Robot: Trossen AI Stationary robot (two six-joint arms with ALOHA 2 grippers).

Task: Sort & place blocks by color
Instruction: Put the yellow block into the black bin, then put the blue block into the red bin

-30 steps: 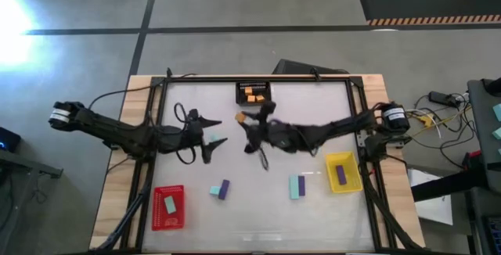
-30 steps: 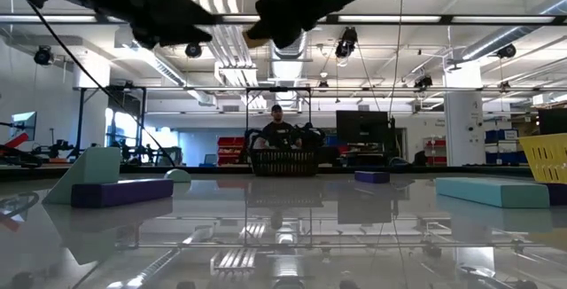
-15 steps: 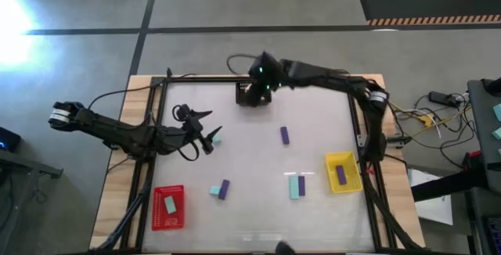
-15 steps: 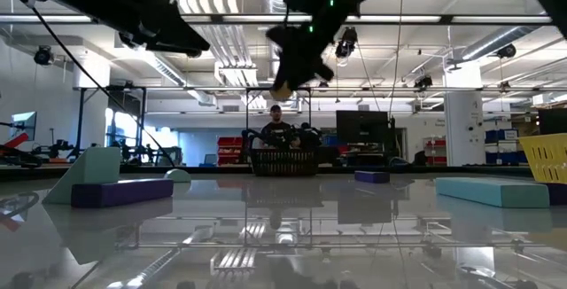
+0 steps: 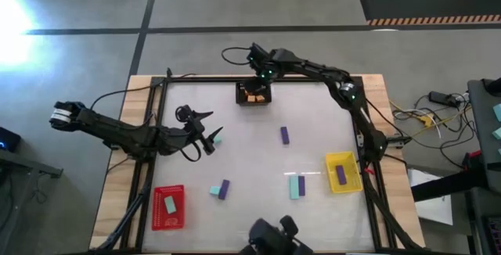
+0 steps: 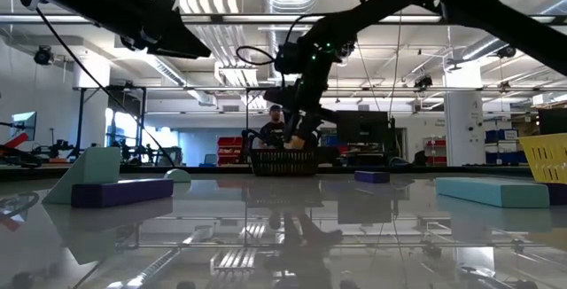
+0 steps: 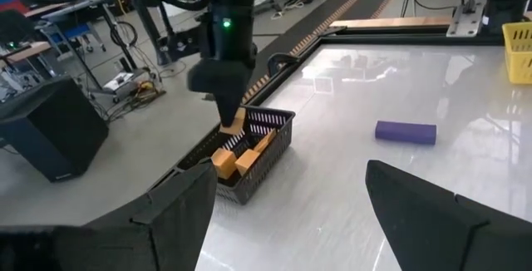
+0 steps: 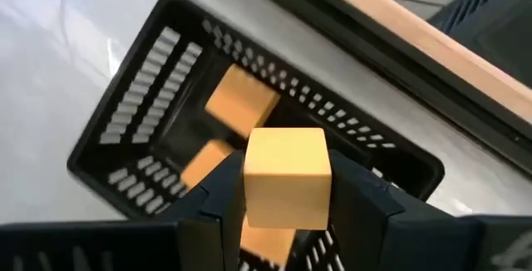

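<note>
My right gripper (image 5: 256, 89) hangs over the black tray (image 5: 242, 99) at the table's far edge, shut on an orange block (image 8: 287, 175). Other orange blocks (image 7: 237, 161) lie inside that tray. My left gripper (image 5: 208, 141) is open, left of the table's middle, beside a teal block (image 5: 216, 138) that lies flat. A purple block (image 5: 285, 135) lies alone on the table. Two teal-and-purple pairs (image 5: 220, 190) (image 5: 297, 185) lie nearer the near edge. The red tray (image 5: 156, 195) holds a teal block and the yellow tray (image 5: 329, 162) a purple one. My right gripper pinches the orange block by two opposite side faces (image 8: 249, 189) between its two fingers. The fingers (image 7: 226, 118) come from above, pointing down. The block is lifted clear, just above the black tray's opening and the orange blocks lying in it.
Black frame rails (image 5: 354, 122) and wooden borders edge the white table top. Open table surface lies between the scattered blocks. A dark shape (image 5: 274, 235) shows at the near edge. A person (image 6: 276, 128) sits in the room beyond the far edge.
My right arm has swung from the table's middle to the far edge, carrying the orange block, and has come down over the black tray. With the arm gone, the lone purple block shows. My left gripper has barely moved.
</note>
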